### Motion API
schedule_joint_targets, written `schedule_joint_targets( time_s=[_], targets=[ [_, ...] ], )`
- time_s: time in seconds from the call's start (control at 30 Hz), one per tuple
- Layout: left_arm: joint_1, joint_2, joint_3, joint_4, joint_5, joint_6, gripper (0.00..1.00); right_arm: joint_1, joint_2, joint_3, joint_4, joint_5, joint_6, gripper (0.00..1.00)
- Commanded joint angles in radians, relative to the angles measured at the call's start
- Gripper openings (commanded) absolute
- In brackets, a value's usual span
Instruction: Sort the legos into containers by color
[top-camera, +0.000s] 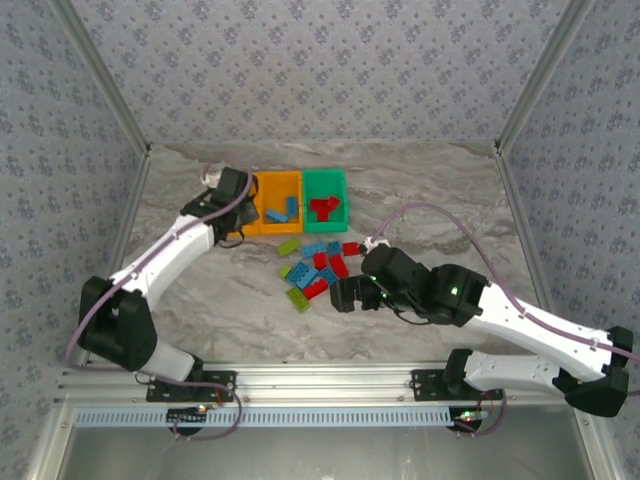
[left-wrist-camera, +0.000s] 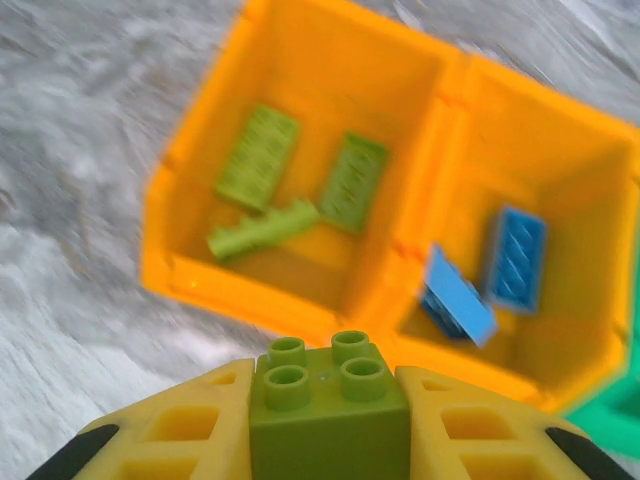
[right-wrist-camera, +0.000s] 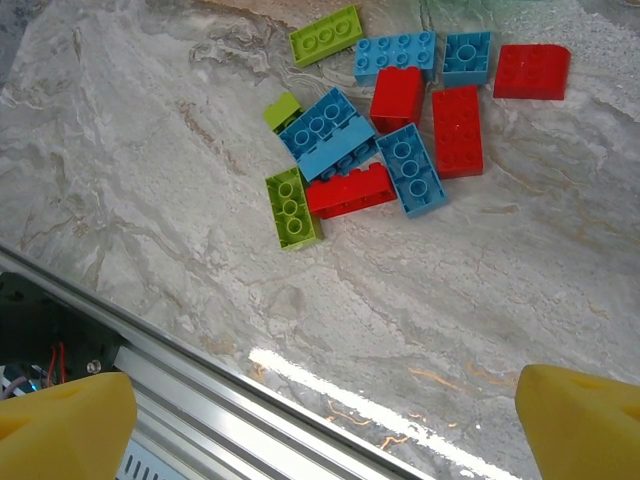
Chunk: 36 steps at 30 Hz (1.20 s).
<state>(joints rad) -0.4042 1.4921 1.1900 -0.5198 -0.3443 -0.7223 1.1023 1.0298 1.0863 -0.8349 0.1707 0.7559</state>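
My left gripper (left-wrist-camera: 328, 445) is shut on a small lime green lego (left-wrist-camera: 328, 395), held just short of the near rim of the left orange container (left-wrist-camera: 190, 190). That container holds three lime legos (left-wrist-camera: 258, 155). The orange container beside it (left-wrist-camera: 590, 170) holds two light blue legos (left-wrist-camera: 517, 255). From above, my left gripper (top-camera: 232, 190) hovers by the orange containers (top-camera: 280, 180), and the green container (top-camera: 325, 180) holds red legos (top-camera: 323, 208). Loose lime, blue and red legos (right-wrist-camera: 395, 130) lie in a pile (top-camera: 315, 270). My right gripper (right-wrist-camera: 325, 430) is open wide and empty, near the pile (top-camera: 350, 295).
An aluminium rail (right-wrist-camera: 180, 390) runs along the table's near edge, just below my right gripper. Patterned walls close in the marbled table (top-camera: 440, 200) on three sides. A cable (top-camera: 440, 215) loops over the table at the right.
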Motion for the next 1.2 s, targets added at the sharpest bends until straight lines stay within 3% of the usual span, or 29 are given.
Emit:
schedule_joint_targets(
  time_s=[0.0, 0.17, 0.3, 0.5, 0.67, 0.83, 0.93, 1.07, 1.17],
  targets=[
    [0.068, 0.123, 0.096, 0.030, 0.028, 0.073, 0.30, -0.007, 0.032, 0.051, -0.011, 0.039, -0.017, 1.00],
    [0.136, 0.293, 0.245, 0.044, 0.083, 0.083, 0.36, -0.028, 0.064, 0.086, -0.031, 0.046, -0.020, 1.00],
    [0.155, 0.358, 0.350, 0.027, 0.098, 0.115, 0.52, -0.044, 0.072, 0.084, -0.035, 0.045, -0.016, 1.00],
    [0.118, 0.238, 0.350, -0.024, 0.081, 0.178, 0.55, -0.089, 0.074, 0.048, 0.001, 0.042, -0.015, 1.00],
    [-0.078, -0.040, 0.212, -0.035, 0.025, 0.400, 0.54, -0.171, 0.123, 0.000, 0.126, -0.046, -0.061, 1.00],
    [-0.416, -0.305, 0.036, -0.075, 0.032, 0.814, 0.56, -0.296, 0.241, -0.026, 0.185, -0.088, -0.104, 1.00],
    [-0.579, -0.416, -0.047, -0.133, 0.055, 0.966, 0.58, -0.377, 0.338, -0.021, 0.213, -0.082, -0.144, 1.00],
    [-0.611, -0.548, -0.186, -0.118, 0.205, 1.153, 0.61, -0.447, 0.486, 0.011, 0.286, -0.083, -0.240, 0.97],
    [-0.625, -0.635, -0.279, -0.043, 0.266, 1.260, 0.73, -0.477, 0.615, 0.084, 0.278, -0.083, -0.302, 0.87]
  ],
)
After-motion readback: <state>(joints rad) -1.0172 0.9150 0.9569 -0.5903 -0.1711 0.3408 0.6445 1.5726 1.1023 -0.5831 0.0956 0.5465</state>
